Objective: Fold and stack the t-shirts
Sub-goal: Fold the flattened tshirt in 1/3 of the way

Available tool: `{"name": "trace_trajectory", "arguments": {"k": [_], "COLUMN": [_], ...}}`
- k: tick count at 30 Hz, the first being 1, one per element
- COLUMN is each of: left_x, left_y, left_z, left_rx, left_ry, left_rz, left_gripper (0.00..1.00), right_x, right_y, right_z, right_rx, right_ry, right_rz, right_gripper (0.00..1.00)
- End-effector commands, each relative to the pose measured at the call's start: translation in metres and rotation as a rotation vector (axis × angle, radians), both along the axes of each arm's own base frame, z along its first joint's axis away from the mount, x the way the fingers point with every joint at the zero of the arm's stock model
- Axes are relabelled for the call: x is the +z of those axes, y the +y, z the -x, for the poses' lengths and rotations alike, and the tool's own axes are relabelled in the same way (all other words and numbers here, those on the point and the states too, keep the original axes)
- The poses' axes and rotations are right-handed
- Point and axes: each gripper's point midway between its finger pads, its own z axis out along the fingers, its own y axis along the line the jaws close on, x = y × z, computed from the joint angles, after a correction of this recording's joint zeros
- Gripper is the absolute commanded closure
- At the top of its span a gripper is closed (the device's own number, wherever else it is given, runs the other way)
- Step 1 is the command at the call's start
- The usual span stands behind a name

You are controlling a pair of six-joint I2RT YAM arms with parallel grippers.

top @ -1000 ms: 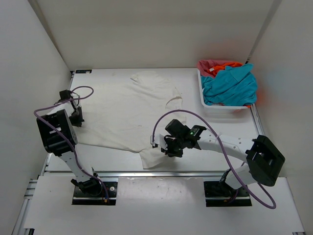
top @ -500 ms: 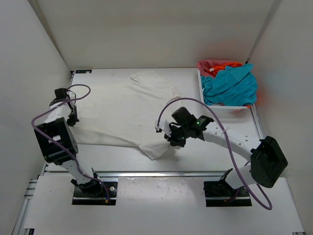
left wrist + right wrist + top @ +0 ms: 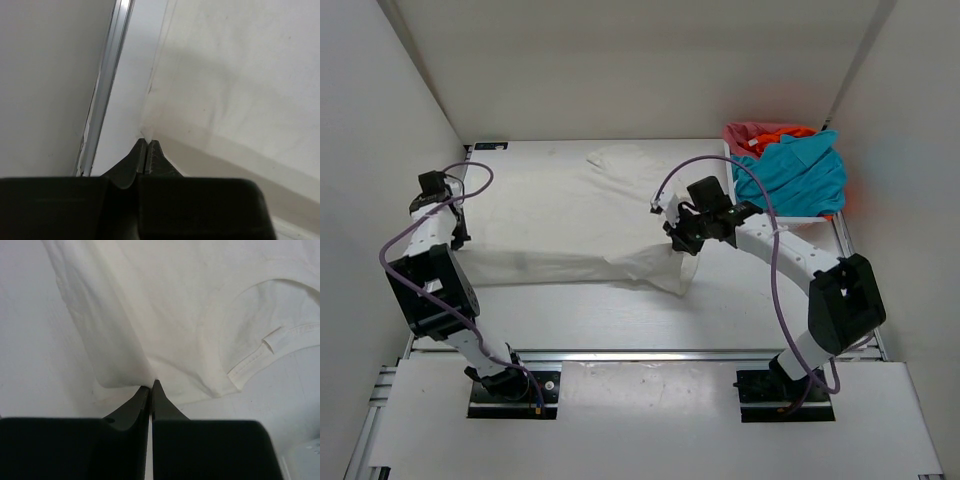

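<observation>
White short-sleeved cloth t-shirt [image 3: 570, 215] lies spread on the pale counter [image 3: 720, 320], well to the left of the white plastic mesh basket [image 3: 775, 222]. A long fold runs along its near side. At the end of that fold closest to the basket, the right gripper [image 3: 150, 385] has its jaws closed on a pinch of the cloth, and a flap hangs down from the grip. At the end farthest from the basket, the left gripper [image 3: 147, 142] has its jaws closed on the shirt's edge.

Only the overhead view takes in the basket and what fills it: a teal-blue t-shirt [image 3: 795, 175] heaped on top, with a bright orange t-shirt [image 3: 790, 131] and a pinkish-red t-shirt [image 3: 748, 132] showing behind it at the far rim.

The right wrist view alone shows the white shirt's curved hemmed neckline with a small loop of tape stitched to it, off toward the basket side of the grip.

The left wrist view alone shows a metal rail [image 3: 107, 75] along the counter's edge, on the side away from the basket, and the shaded underside of the lifted cloth.
</observation>
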Motion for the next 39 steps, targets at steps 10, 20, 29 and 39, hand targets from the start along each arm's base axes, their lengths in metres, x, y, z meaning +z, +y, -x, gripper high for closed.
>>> {"name": "trace_trajectory", "arguments": {"k": [10, 20, 29, 39], "left_x": [0.005, -0.009, -0.007, -0.026], "left_y": [0.019, 0.027, 0.033, 0.03], "left_z": [-0.043, -0.049, -0.069, -0.078], "left_rx": [0.028, 0.056, 0.059, 0.053], "left_ry": [-0.042, -0.036, -0.072, -0.039], "left_rz": [-0.037, -0.029, -0.056, -0.027], "left_gripper": [1.0, 1.0, 1.0, 1.0], "right_x": [0.015, 0.005, -0.011, -0.025], "right_y": [0.012, 0.029, 0.021, 0.027], "right_z": [-0.08, -0.128, -0.146, -0.156], "right_rx": [-0.063, -0.035, -0.087, -0.125], "right_ry": [-0.095, -0.13, -0.134, -0.142], "right_rz": [-0.039, -0.009, 0.032, 0.061], "right_gripper": [1.0, 1.0, 1.0, 1.0]}}
